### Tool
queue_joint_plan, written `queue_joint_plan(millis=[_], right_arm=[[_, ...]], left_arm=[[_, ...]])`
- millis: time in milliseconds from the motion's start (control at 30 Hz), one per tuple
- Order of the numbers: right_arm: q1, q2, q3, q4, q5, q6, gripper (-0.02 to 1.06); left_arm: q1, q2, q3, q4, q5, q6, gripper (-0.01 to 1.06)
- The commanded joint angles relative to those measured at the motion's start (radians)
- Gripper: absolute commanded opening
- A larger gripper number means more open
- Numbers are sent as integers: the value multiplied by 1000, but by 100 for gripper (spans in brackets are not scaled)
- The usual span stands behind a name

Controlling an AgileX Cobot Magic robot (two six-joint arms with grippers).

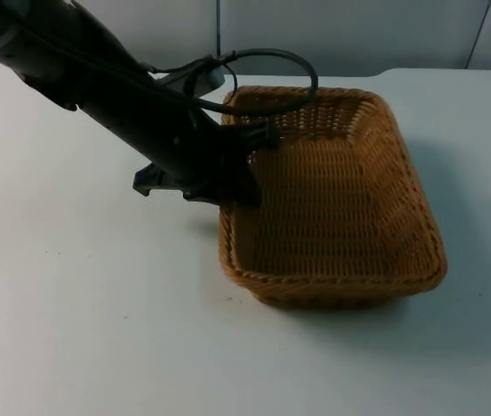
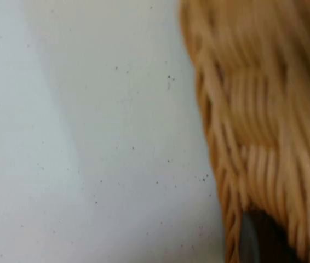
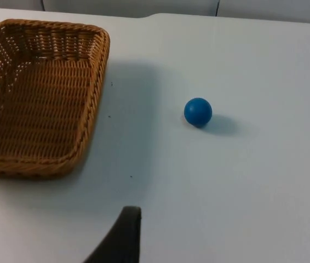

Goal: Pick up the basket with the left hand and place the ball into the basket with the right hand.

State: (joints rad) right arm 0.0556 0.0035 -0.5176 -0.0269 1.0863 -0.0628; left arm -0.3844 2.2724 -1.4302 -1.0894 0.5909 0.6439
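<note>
On the white table (image 1: 81,329), a little right of centre in the top view, we see the basket (image 1: 341,199): a rectangular tray of tan woven wicker with a braided rim, rounded corners and walls that flare outward, its weave open enough near the far wall to let light through. Its long axis runs from about twelve to six o'clock in the top view, leaning slightly toward five, and its mouth faces up. We find nothing lying inside it. Our left gripper (image 1: 244,178) is at the basket's nine-o'clock wall, about midway along the rim, the black arm slanting down to it from the eleven-o'clock direction. One dark finger appears to reach over the rim to the inside. The left wrist view shows the ribbed outer wall of the wicker (image 2: 259,142) pressed close, with a dark fingertip beside it, but we cannot tell whether the fingers are clamped on the rim.

Well apart from the basket, toward three o'clock, sits the ball (image 3: 198,112): small, smooth, round and blue, resting on bare table and casting a soft shadow. Our right gripper (image 3: 123,235) is out of the top view, away from the basket, with one black fingertip in sight in its own wrist view; we cannot tell its state either.
</note>
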Motion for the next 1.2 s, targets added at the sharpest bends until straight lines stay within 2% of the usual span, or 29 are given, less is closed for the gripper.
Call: queue_joint_plan(millis=[0, 200, 400, 567, 933, 1167], right_arm=[[-8, -4, 7, -5, -10, 4, 104], [-8, -4, 7, -5, -10, 4, 104], [-8, -4, 7, -5, -10, 4, 104], [-8, -4, 7, -5, -10, 4, 104], [-8, -4, 7, -5, -10, 4, 104], [-8, -4, 7, -3, -10, 2, 104]], left_arm=[[-7, -5, -5, -8, -18, 7, 0], [-7, -7, -5, -38, -27, -21, 0], [-6, -55, 18, -7, -27, -135, 0], [-6, -158, 98, 2, -40, -150, 0], [55, -478, 388, -1, -44, -191, 0], [64, -531, 432, 24, -12, -196, 0]])
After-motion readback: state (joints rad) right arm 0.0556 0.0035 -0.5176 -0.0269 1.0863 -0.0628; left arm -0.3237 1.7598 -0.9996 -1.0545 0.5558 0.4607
